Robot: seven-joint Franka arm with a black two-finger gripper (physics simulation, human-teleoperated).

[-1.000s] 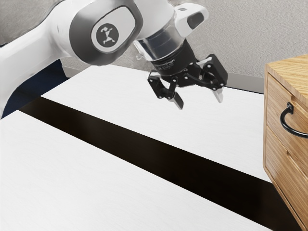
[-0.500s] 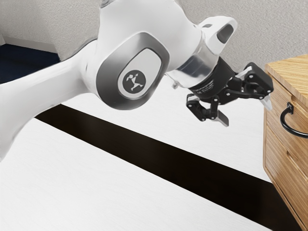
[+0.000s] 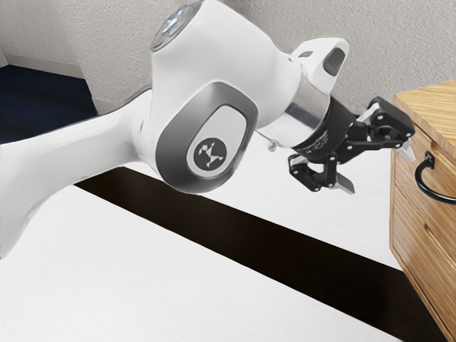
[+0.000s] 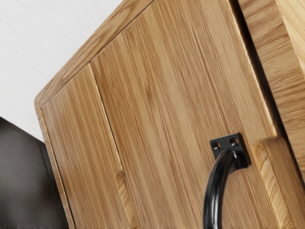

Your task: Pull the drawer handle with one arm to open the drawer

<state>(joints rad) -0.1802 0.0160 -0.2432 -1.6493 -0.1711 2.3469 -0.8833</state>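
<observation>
Bright, even diffuse light, soft shading along the arm

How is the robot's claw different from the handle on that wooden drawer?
The claw is built of jointed parts with two fingers spread open; the handle is one curved bar. The claw hangs in the air, while the handle is bolted to the front of the drawer. The claw has pale fingertips; the handle is black all over. The claw holds nothing and seems just short of the handle. Both are mostly black.
</observation>
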